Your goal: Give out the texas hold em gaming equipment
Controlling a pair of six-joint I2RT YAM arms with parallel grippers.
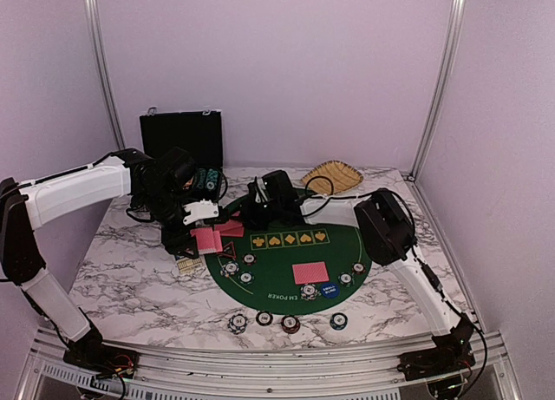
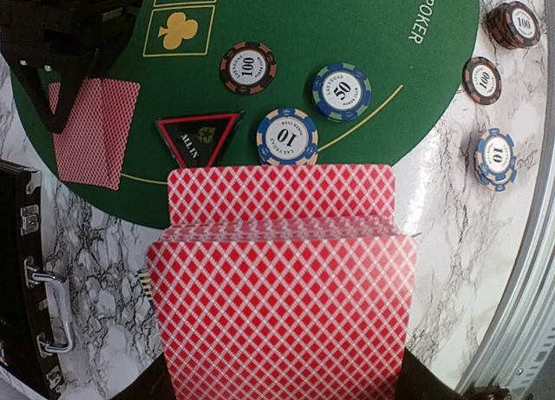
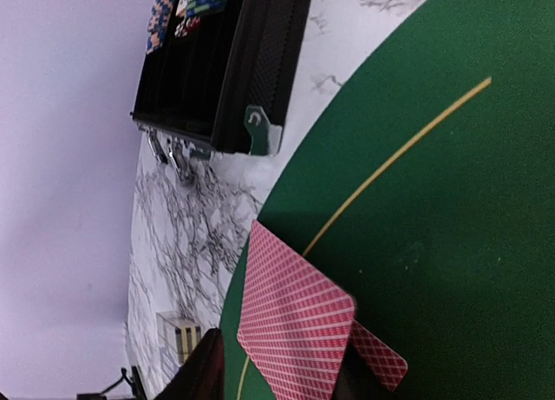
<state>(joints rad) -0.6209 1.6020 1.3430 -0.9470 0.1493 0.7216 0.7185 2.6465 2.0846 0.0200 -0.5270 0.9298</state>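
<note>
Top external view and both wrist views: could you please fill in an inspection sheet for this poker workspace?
Surface: marble table with green poker mat.
Job's things: card deck; dealt cards on mat; chips along near edge; triangular marker; blue button.
Clutter: black case, woven basket.
Grippers: left gripper shut on card deck; right gripper straddles two overlapping cards, grip unclear.
Cables: black cable looped by woven basket.
Surroundings: lilac walls, metal frame posts.

The left arm (image 1: 78, 190) and right arm (image 1: 386, 226) crowd the green mat's (image 1: 273, 274) far left, the black case (image 1: 180, 135) close behind. Open felt lies mid-mat (poker chips (image 1: 310, 291) ring it). The marble table (image 1: 121, 283) is bare at near left.
</note>
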